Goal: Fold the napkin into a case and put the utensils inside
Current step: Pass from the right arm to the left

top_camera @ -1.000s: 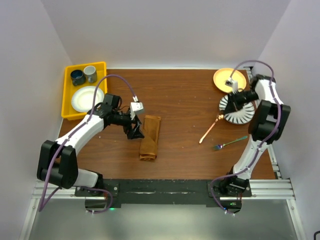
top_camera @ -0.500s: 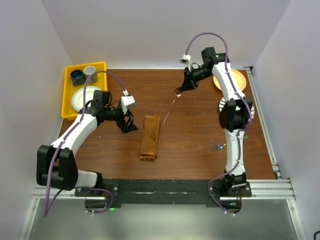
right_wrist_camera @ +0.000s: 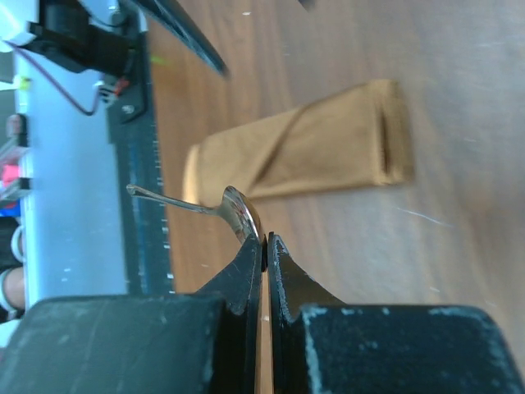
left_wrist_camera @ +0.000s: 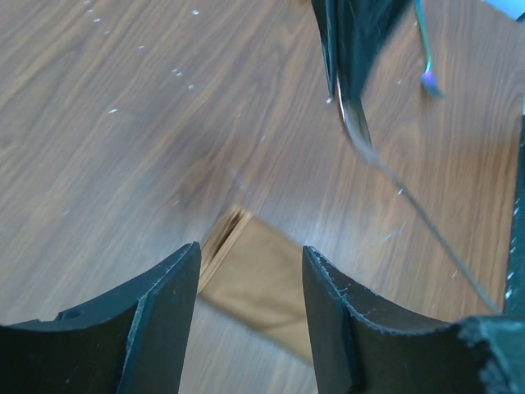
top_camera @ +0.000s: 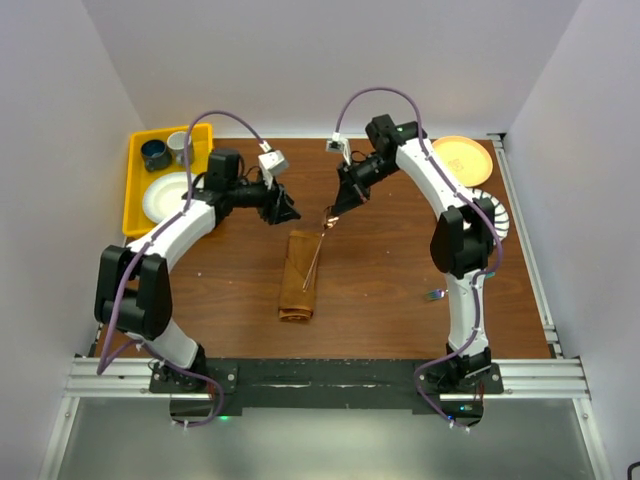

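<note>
The rust-brown napkin (top_camera: 299,280) lies folded into a narrow case at the table's middle, its open end (right_wrist_camera: 385,131) toward the back. My right gripper (top_camera: 333,213) (right_wrist_camera: 265,239) hangs just behind that end, shut on the bowl of a spoon (top_camera: 317,250) (right_wrist_camera: 240,212). The thin handle slants down over the cloth. My left gripper (top_camera: 289,212) (left_wrist_camera: 250,249) hovers open and empty beside it, and the case's end (left_wrist_camera: 258,275) shows between its fingers. A green fork (top_camera: 436,293) (left_wrist_camera: 425,70) lies on the wood to the right.
A yellow tray (top_camera: 134,205) at the back left holds two mugs (top_camera: 156,153) and a white plate (top_camera: 164,197). An orange plate (top_camera: 463,158) and a black-and-white plate (top_camera: 496,216) sit at the back right.
My right arm has swung left and up, bringing the spoon from mid-back to just over the case. My left gripper moved back and right to the case's far end, and its jaws narrowed.
</note>
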Controlling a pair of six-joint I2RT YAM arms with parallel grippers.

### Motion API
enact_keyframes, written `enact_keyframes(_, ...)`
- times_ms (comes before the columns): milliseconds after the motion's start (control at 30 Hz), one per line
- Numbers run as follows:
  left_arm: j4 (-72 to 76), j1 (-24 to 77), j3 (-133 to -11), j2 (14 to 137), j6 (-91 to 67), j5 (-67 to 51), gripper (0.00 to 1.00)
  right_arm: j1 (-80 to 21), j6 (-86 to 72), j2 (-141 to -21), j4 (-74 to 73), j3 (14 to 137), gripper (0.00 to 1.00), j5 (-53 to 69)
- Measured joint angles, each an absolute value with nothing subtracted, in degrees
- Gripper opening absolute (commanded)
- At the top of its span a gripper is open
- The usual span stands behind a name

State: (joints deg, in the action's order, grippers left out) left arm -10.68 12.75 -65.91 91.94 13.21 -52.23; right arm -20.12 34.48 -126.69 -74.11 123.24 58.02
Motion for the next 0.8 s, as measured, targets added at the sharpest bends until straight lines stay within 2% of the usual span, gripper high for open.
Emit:
enact_keyframes(100,-6.66,15.55,-65.52,92.03,8.49,-50.89,0.62,-21.19,32.34,-126.19,-73.67,122.15,0.00,58.54)
enact_keyframes(367,-0.99,19.35,-64.47,92.03,3.68,-48.99,0.60,-22.33,31.03,-126.26,-73.87,121.67,0.00,58.54)
enact_keyframes(800,-0.97,20.78,-64.47,92.03,3.05,-48.73,0.51,-23.94,31.00,-126.26,-74.15,120.75,0.00,57.98)
